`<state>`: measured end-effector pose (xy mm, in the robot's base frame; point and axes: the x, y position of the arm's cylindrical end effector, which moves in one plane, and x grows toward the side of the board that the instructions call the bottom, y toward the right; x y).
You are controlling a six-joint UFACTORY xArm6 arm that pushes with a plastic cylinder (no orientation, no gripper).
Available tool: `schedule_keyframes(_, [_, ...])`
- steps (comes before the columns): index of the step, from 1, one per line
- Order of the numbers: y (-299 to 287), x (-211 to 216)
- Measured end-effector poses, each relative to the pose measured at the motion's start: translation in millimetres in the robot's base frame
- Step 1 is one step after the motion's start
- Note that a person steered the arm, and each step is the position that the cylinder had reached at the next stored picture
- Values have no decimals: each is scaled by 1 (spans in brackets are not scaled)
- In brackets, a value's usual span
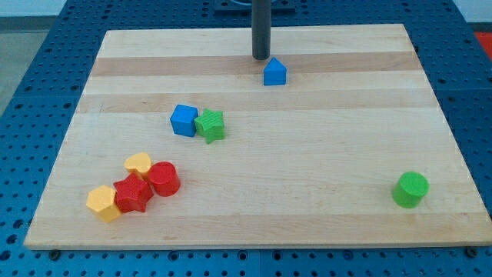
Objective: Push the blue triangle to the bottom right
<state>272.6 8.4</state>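
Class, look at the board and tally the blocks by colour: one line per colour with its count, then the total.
Blue: 2, the blue triangle near my tip, and a blue cube
Green: 2, a green star and a green cylinder
Red: 2, a red cylinder and a red star
Yellow: 2, a yellow heart and a yellow hexagon
Total: 8

Smooth pale wooden board [307, 154]

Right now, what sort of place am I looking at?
Probably a robotics lab bench: a wooden board on a blue perforated table, small coloured blocks like the blue triangle, and my tip beside it.
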Motion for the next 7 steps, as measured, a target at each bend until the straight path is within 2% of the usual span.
schedule_keyframes(1, [-1, 11])
schedule_keyframes(2, [22, 55])
schedule_keyframes(5, [202, 204])
schedule_keyframes(6, [224, 232])
schedule_keyframes(7, [224, 232])
